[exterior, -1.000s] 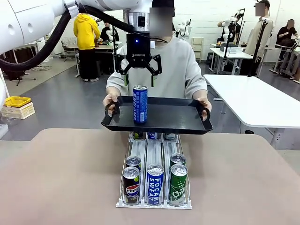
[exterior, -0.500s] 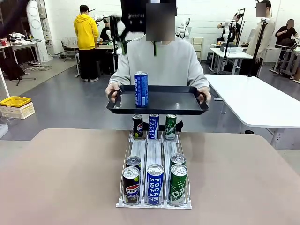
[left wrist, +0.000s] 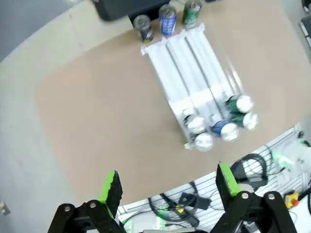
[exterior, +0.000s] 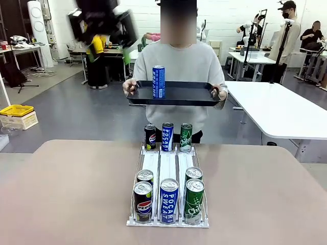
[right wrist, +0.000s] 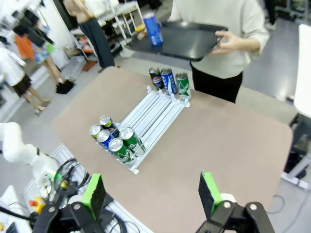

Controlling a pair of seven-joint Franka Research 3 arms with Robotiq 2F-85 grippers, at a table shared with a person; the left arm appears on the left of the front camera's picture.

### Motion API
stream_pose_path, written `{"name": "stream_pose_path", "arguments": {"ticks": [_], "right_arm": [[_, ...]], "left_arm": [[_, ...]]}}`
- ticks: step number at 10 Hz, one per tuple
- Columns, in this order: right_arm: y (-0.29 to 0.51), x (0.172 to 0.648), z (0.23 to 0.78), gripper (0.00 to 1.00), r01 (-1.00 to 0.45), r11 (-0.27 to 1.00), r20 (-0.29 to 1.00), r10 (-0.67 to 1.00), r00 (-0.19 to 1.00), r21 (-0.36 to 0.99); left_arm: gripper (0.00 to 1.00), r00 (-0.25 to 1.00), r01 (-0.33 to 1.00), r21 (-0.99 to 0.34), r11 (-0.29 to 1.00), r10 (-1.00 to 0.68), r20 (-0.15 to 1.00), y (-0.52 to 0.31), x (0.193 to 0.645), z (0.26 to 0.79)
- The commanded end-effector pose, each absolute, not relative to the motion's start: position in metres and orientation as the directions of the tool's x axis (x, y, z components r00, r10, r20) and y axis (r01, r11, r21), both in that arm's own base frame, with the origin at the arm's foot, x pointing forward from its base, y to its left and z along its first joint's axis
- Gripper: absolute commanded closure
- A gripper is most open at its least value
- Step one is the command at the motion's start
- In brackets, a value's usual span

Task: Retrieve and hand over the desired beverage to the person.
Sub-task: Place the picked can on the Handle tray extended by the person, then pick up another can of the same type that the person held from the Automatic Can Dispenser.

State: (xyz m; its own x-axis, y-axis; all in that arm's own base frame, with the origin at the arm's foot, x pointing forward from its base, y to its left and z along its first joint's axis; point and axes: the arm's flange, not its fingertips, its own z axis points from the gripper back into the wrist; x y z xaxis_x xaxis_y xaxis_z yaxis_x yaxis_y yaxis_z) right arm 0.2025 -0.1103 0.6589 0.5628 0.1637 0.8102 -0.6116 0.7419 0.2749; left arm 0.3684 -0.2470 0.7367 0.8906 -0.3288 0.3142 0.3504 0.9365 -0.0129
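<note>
Over the table (left wrist: 97,111) the left gripper (left wrist: 167,179) hovers high (jaws spread).

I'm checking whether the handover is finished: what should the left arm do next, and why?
Probably pull the left gripper back to rest: its jaws are open and empty high above the table, and the blue can stands upright on the tray that the person holds with both hands.

can (exterior: 159,81) on tray (exterior: 189,94) | rack (exterior: 168,163) on table (exterior: 76,194) — middle | tray beyond rack
</note>
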Motion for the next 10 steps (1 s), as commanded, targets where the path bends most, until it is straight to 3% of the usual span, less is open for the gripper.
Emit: {"name": "stream_pose_path", "arguments": {"ticks": [1, 3, 6, 7, 10], "right_arm": [[-0.109, 0.203, 0.659, 0.00, -0.639, 0.716, 0.820, 0.167, 0.548, 0.282], [-0.109, 0.203, 0.659, 0.00, -0.639, 0.716, 0.820, 0.167, 0.548, 0.282], [-0.109, 0.203, 0.659, 0.00, -0.639, 0.716, 0.820, 0.167, 0.548, 0.282], [-0.109, 0.203, 0.659, 0.00, -0.639, 0.716, 0.820, 0.167, 0.548, 0.282], [-0.109, 0.203, 0.659, 0.00, -0.639, 0.716, 0.820, 0.167, 0.548, 0.282]], "left_arm": [[0.00, 0.887, 0.396, -0.041, 0.917, -0.371, 0.273, -0.202, 0.368, 0.668], [0.00, 0.899, 0.398, -0.090, 0.913, -0.369, 0.236, -0.176, 0.369, 0.645], [0.00, 0.953, 0.273, -0.149, 0.951, -0.245, 0.180, -0.156, 0.382, 0.635], [0.00, 0.922, 0.355, -0.091, 0.930, -0.333, 0.196, -0.161, 0.380, 0.629], [0.00, 0.922, 0.355, -0.091, 0.930, -0.333, 0.196, -0.161, 0.380, 0.629]]}}
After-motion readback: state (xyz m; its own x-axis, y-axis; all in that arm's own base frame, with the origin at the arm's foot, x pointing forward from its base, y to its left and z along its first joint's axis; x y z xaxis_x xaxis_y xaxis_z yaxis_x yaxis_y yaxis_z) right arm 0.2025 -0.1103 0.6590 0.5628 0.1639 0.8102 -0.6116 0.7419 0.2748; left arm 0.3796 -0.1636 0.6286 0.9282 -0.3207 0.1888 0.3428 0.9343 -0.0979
